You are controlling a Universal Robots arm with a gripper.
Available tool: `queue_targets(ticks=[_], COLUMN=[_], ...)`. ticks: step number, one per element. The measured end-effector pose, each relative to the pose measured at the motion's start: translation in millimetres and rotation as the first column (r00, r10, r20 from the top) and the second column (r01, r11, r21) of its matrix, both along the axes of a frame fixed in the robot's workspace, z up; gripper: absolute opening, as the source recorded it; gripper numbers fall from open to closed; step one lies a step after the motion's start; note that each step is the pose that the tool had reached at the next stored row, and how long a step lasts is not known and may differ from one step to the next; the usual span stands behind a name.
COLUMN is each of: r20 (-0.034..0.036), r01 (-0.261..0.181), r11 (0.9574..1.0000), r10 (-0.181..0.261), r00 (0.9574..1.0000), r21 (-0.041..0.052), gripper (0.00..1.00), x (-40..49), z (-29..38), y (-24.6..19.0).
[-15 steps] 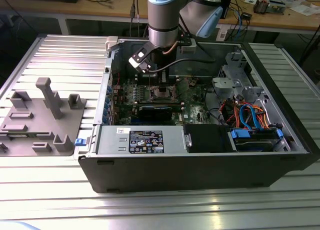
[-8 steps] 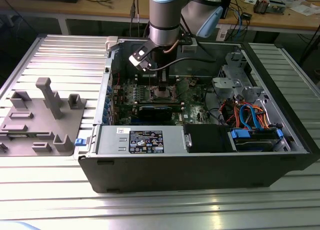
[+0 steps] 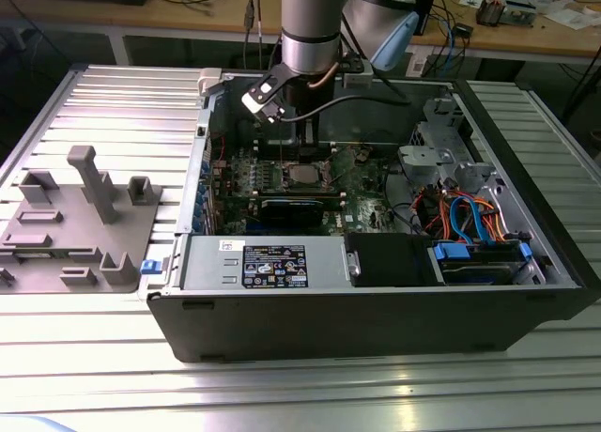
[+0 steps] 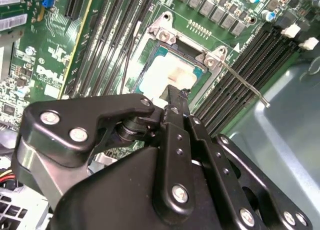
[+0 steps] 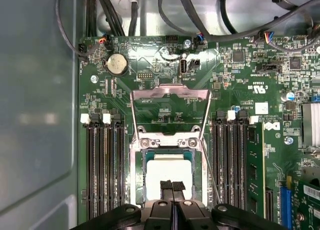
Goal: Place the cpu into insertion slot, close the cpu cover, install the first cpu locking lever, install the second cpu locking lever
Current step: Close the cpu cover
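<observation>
The cpu (image 5: 169, 171), a pale silver square, lies in the insertion slot (image 5: 138, 180) on the green board. In the second wrist view, the cpu (image 4: 170, 72) lies just beyond my fingertips. The cpu cover (image 5: 170, 92), a thin metal frame, stands swung open away from the slot on its hinge. A thin wire locking lever (image 4: 243, 84) sticks out free beside the slot. My gripper (image 5: 172, 186) hovers over the near edge of the cpu, its two black fingers pressed together with nothing between them. In the exterior view the gripper (image 3: 302, 141) hangs inside the case above the slot (image 3: 302, 176).
Black memory slots (image 5: 102, 170) flank the socket on both sides. Cables (image 5: 200, 15) run along the case wall beyond the board. A silver-grey power-supply box (image 3: 272, 263) and a drive bay with orange and blue cables (image 3: 470, 221) fill the case's front. A grey fixture (image 3: 80, 221) stands outside at the exterior view's left.
</observation>
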State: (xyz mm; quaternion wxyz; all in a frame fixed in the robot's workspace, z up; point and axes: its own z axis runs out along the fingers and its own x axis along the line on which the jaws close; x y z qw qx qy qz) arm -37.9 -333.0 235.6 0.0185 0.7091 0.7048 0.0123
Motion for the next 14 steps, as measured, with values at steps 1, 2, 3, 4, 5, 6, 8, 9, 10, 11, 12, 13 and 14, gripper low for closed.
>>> queue_targets(ticks=[1,2,3,4,5,6,8,9,10,11,12,13,14], r20=[-0.0049,-0.0132,-0.0156,-0.0159,-0.0158,-0.0159,-0.0159,-0.0159,-0.0159,-0.0159,-0.016,-0.0159,-0.016], r01=[0.0,-0.001,-0.001,-0.001,-0.001,-0.001,-0.001,-0.001,-0.001,-0.001,-0.001,-0.001,-0.001], r11=[1.0,1.0,1.0,1.0,1.0,1.0,1.0,1.0,1.0,1.0,1.0,1.0,1.0], r10=[0.0,0.001,0.001,0.001,0.001,0.001,0.001,0.001,0.001,0.001,0.001,0.001,0.001], r00=[1.0,0.9999,0.9999,0.9999,0.9999,0.9999,0.9999,0.9999,0.9999,0.9999,0.9999,0.9999,0.9999], r21=[0.0,-0.0001,-0.0002,-0.0001,0.0002,0.0,0.0,0.0001,0.0,0.0001,0.0,0.0,0.0], gripper=[0.11,0.11,0.11,0.11,0.11,0.11,0.11,0.11,0.11,0.11,0.11,0.11,0.11], x=[0.3,0.6,0.6,0.6,0.7,0.7,0.7,0.7,0.7,0.7,0.7,0.7,0.7], z=[0.0,0.1,0.1,0.1,0.9,5.0,12.8,17.5,21.0,23.9,25.6,27.2,29.5], y=[0.1,0.0,0.0,0.0,0.1,0.1,0.0,0.1,0.1,0.1,0.1,0.1,0.0])
